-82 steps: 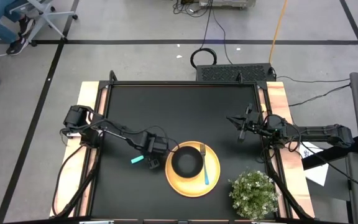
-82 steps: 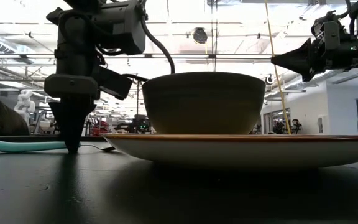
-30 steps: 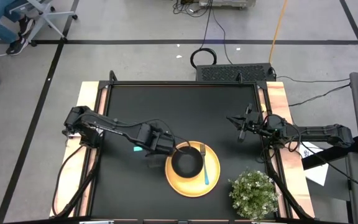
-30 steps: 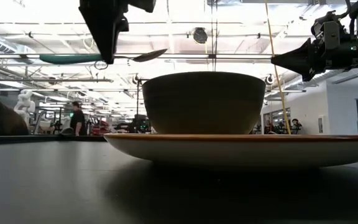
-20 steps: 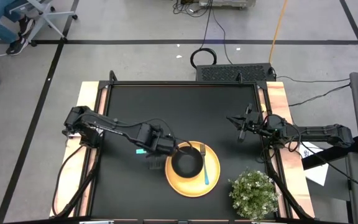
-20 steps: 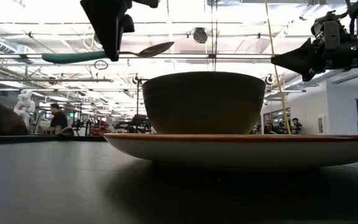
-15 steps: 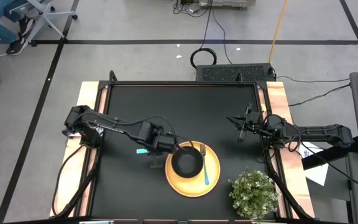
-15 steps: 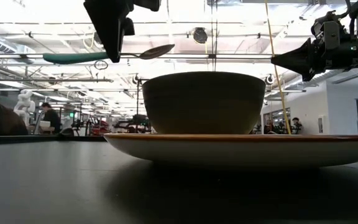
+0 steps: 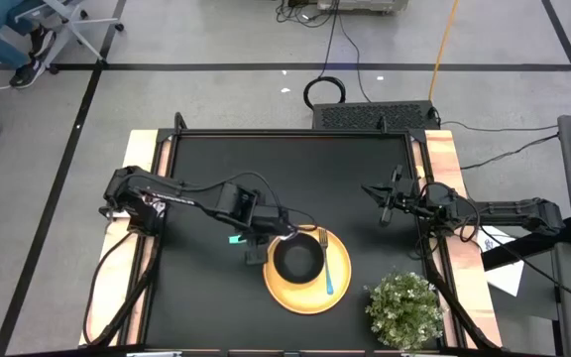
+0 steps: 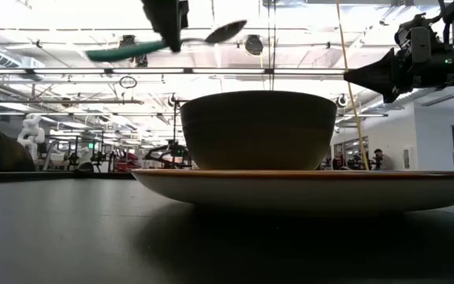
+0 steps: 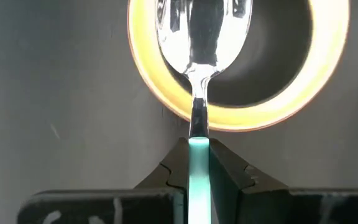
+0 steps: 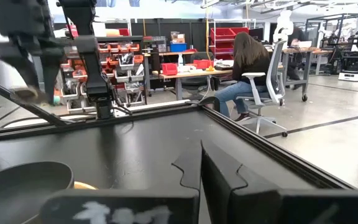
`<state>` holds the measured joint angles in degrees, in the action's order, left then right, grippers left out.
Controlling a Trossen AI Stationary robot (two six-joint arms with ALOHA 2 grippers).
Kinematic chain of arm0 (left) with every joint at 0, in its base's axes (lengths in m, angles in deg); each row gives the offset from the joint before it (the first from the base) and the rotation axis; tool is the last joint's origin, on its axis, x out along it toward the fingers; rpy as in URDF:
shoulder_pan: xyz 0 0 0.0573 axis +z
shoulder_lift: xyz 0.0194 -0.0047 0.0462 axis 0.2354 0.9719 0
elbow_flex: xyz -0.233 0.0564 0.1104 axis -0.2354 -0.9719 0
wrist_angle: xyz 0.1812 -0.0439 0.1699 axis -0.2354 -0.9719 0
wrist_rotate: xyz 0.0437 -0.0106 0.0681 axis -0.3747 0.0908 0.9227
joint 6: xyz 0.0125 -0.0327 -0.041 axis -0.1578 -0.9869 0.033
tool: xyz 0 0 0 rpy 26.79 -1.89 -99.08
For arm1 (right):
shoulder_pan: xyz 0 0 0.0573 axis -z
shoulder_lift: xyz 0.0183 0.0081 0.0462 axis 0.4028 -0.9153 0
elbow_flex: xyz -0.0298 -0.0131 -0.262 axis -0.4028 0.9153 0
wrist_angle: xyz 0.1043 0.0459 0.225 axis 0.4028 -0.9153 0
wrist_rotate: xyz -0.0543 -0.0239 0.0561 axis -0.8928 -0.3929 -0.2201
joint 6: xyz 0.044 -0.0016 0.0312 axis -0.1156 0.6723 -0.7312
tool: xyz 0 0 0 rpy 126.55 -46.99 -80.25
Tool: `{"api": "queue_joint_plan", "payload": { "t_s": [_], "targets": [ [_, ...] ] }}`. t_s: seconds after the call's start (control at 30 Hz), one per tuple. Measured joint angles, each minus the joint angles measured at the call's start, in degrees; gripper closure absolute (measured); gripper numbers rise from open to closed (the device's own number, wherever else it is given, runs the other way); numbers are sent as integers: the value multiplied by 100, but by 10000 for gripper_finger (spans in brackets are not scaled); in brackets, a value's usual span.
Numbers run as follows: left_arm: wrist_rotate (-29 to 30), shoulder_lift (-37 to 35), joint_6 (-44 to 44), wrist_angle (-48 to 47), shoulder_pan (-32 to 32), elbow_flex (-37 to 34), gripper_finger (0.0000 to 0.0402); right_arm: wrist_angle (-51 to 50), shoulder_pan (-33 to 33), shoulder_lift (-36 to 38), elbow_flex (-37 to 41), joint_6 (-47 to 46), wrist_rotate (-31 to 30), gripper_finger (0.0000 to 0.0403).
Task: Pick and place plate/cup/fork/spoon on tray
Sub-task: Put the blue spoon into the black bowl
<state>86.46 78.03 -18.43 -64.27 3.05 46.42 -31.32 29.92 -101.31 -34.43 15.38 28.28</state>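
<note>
Yellow tray (image 9: 310, 293) sits near the table's front edge, and 2 of the pieces already rest on it: the dark cup (image 9: 297, 260) toward its left side and the teal-handled fork (image 9: 327, 263) lying just right of the cup. No separate plate shows; the yellow dish appears to be the only flat piece. That leaves 1 item, the spoon (image 11: 199, 43), judged to be the last to place. The left gripper (image 11: 198, 163) has its fingers pinched tight on the spoon's teal handle and holds it in the air, above the tray's left rim and beside the cup, with the silver head reaching out over the dish. In the low view the spoon (image 10: 172, 41) hangs well above the cup's rim, tilted head-up. The right gripper (image 9: 384, 206) waits with fingers closed and empty above the table's right side, well apart from the tray.

Count: 1 tray, 1 cup, 1 fork, 1 spoon, 1 potted plant (image 9: 403, 307) at the front right corner.
</note>
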Motion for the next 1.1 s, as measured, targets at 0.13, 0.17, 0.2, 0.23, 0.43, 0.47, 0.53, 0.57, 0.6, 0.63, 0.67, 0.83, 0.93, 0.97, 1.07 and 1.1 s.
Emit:
{"api": "queue_joint_plan", "payload": {
  "t_s": [0.13,0.17,0.2,0.23,0.43,0.47,0.53,0.57,0.6,0.63,0.67,0.83,0.93,0.97,1.07,1.1],
  "targets": [
    [47,-2,41,-32,0,384,367,0,-1,0,1,0,0,403],
    [82,21,59,-54,0,460,367,0,-1,0,0,0,0,403],
    [105,77,82,-90,6,569,367,2,-1,0,2,0,0,403],
    [116,137,118,-148,16,693,367,0,-1,0,1,0,0,403],
    [160,1061,455,-995,96,1863,367,41,-1,-2,1,0,0,403],
    [138,1216,515,-1158,114,2065,367,44,1,-2,1,0,0,403],
    [127,1458,609,-1407,133,2452,367,44,-1,-2,0,0,0,403],
    [146,1557,660,-1542,133,2611,367,42,-1,-4,2,0,0,403],
    [162,1626,719,-1676,136,2731,367,42,-1,-4,0,0,0,403],
    [167,1680,770,-1747,137,2809,367,42,-1,-4,2,0,0,403],
    [163,1720,795,-1760,141,2849,367,42,-1,-4,2,0,0,403],
    [-53,1811,777,-1999,205,2842,367,45,-1,-7,2,17,0,403],
    [-188,1928,754,-1990,236,2848,367,56,1,-6,1,46,0,403],
    [-207,1958,753,-1981,240,2834,367,78,1,-7,2,63,-1,403],
    [-365,2098,772,-1988,270,2863,367,96,1,-11,0,68,0,403],
    [-397,2144,772,-1983,273,2868,367,98,1,-17,2,66,0,403]
  ]
}}
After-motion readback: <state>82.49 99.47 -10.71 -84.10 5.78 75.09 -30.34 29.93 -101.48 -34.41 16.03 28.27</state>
